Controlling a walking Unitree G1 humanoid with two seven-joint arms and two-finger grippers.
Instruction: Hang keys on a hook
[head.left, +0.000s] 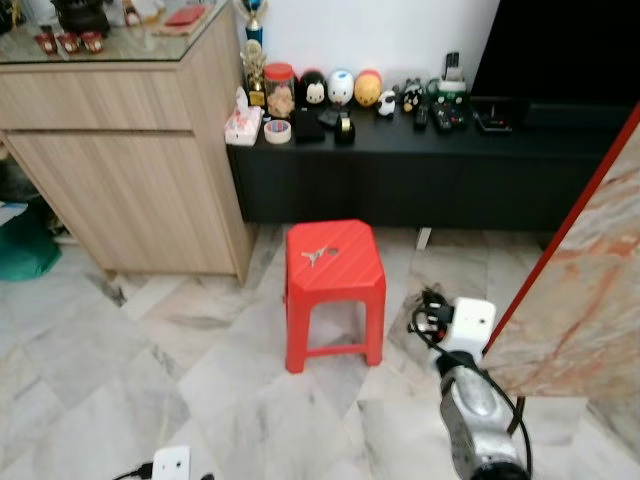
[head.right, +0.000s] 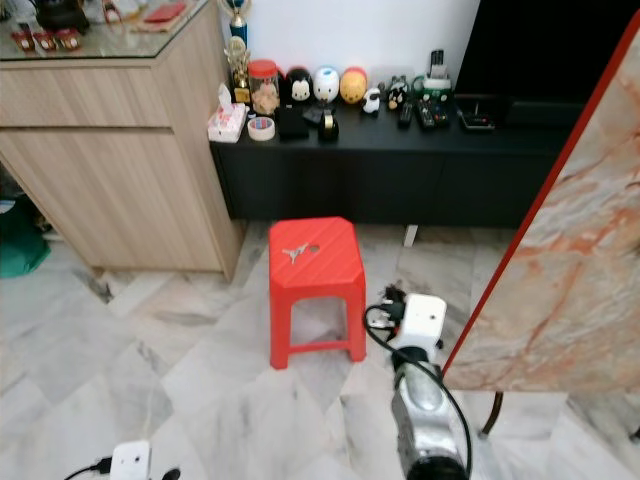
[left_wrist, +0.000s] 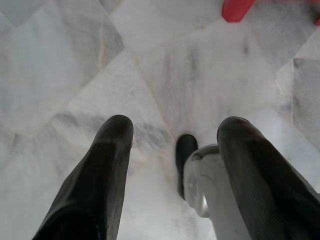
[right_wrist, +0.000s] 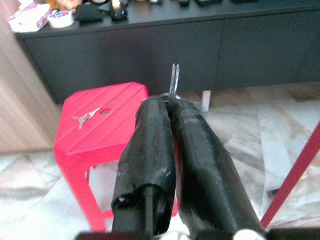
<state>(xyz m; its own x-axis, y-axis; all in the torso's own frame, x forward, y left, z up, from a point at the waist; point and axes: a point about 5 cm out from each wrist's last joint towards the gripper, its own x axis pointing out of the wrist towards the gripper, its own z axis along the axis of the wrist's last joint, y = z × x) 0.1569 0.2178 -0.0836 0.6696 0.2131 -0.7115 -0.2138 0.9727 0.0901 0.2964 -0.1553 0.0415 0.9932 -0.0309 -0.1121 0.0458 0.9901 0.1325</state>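
Meanwhile the right gripper (right_wrist: 171, 107) pinches thin metal keys (right_wrist: 174, 82) to the right of the red plastic stool (right_wrist: 105, 122), while the left gripper (left_wrist: 172, 132) hangs spread.

Red ribbed stool (head.left: 334, 270), grey-veined white marble floor (head.left: 200, 380), black cabinet (head.left: 400, 170), black fingers (right_wrist: 150, 150).

Red stool (head.left: 334, 275) on marble floor (head.left: 200, 370), before black cabinet (head.left: 400, 170).
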